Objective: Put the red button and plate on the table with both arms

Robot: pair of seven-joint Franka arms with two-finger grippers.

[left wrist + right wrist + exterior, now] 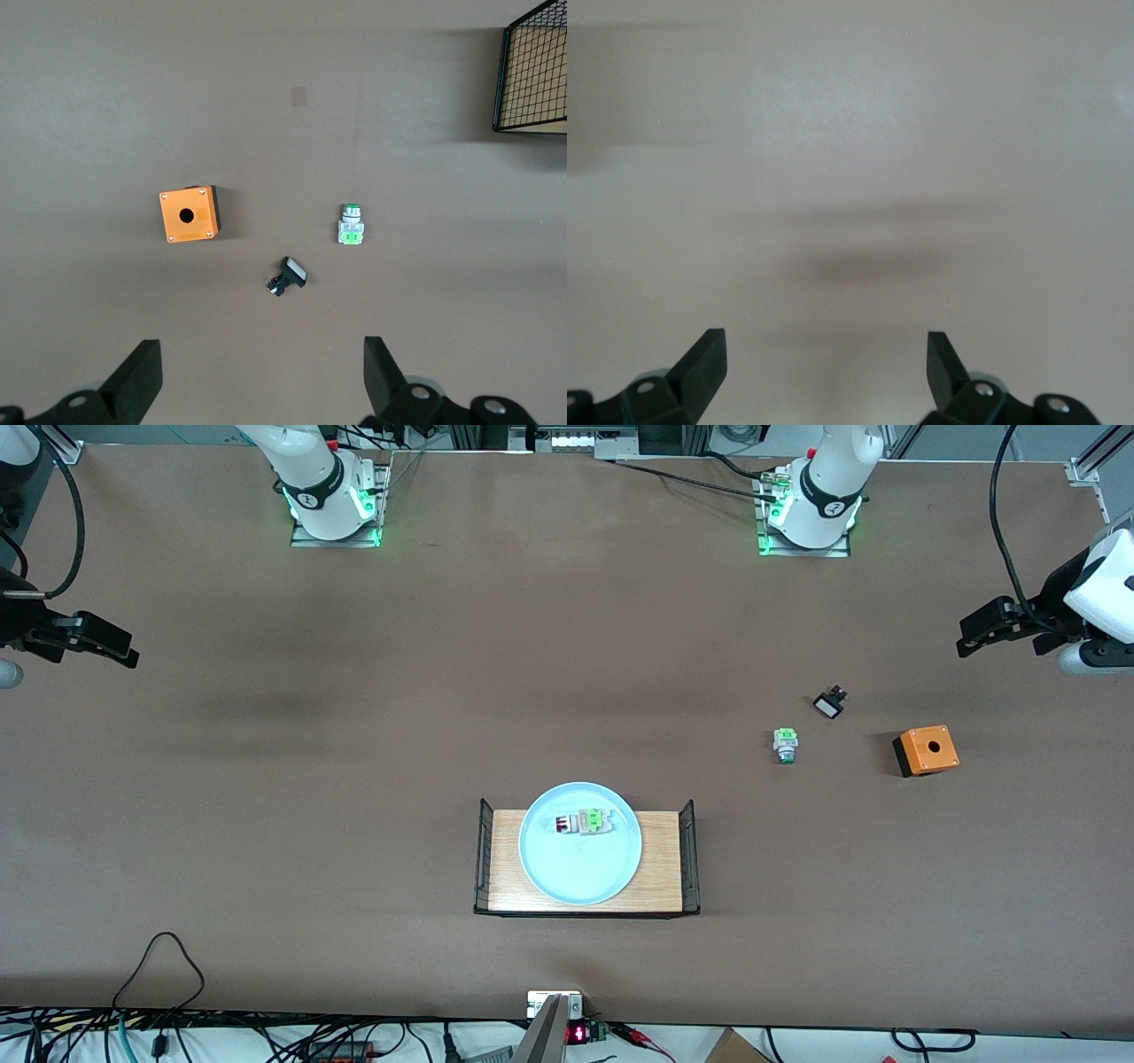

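The red button, white with a dark red cap and a green block, lies in the light blue plate. The plate rests on a small light-wood tray with black wire ends, on the brown table. My left gripper is open and empty, up over the table's edge at the left arm's end; its wrist view shows bare table between the fingers. My right gripper is open and empty over the right arm's end of the table, with only bare tabletop in its wrist view.
A green-and-white switch with no red cap, a small black part and an orange box with a hole lie toward the left arm's end. The left wrist view shows them as well: switch, black part, box.
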